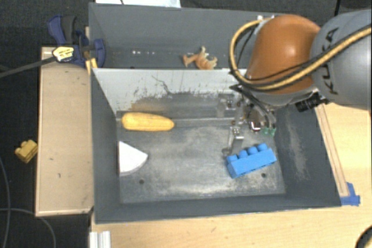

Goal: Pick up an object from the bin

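A blue toy building brick (251,161) with studs along its top lies on the bin floor at the right, tilted a little. My gripper (237,135) hangs just above and behind the brick's left end, under the arm's orange cover. Nothing shows in its grasp.
A yellow corn-cob-shaped thing (147,122) lies at the back left of the floor. A white wedge (130,158) rests against the left wall. A small tan figure (199,59) sits high on the back wall. Bare floor stretches between the wedge and the brick.
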